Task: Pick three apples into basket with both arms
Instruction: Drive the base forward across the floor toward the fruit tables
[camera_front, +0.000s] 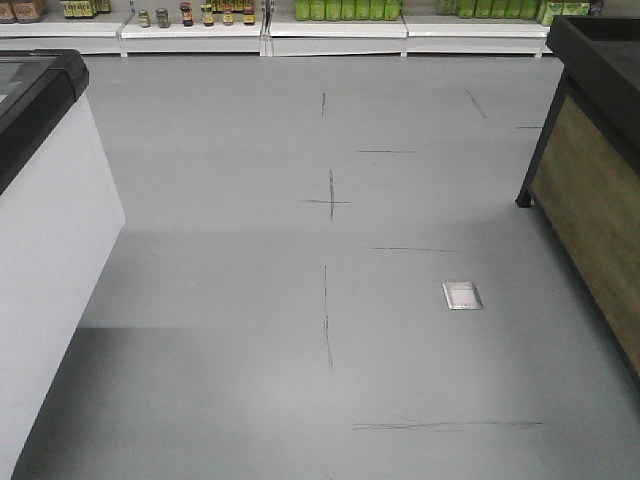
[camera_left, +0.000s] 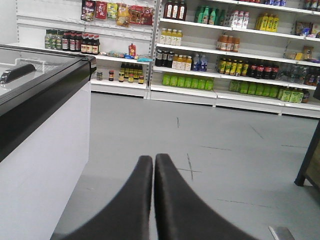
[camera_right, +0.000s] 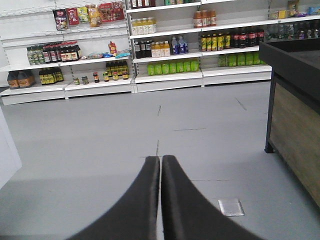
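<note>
Neither the round dark red apples nor the pale blue slotted plastic basket appeared in any of the three views. Their place could not be told, nor which way the basket's long axis ran. Judged from that, the task had barely started: no apple was held, none could be seen placed, and all three picks were left to do.

In the left wrist view the black pointed left gripper (camera_left: 153, 165) rose from the bottom centre of the frame. Its two fingers were pressed together with only a hairline seam between them and nothing in them. The black pointed right gripper (camera_right: 161, 162) looked the same in its own view, fingers together and empty. Each gripper's long axis ran straight up the frame, tips aimed over the bare grey floor (camera_front: 250, 300) towards the white shop shelves of bottles (camera_left: 200, 55) across the top.

A white chest freezer with a black rim (camera_front: 40, 200) filled the left edge of the front view. A dark counter with a wood-panelled side (camera_front: 600, 200) stood at the right edge. A small silver floor plate (camera_front: 462, 295) lay right of centre, apart from both.
</note>
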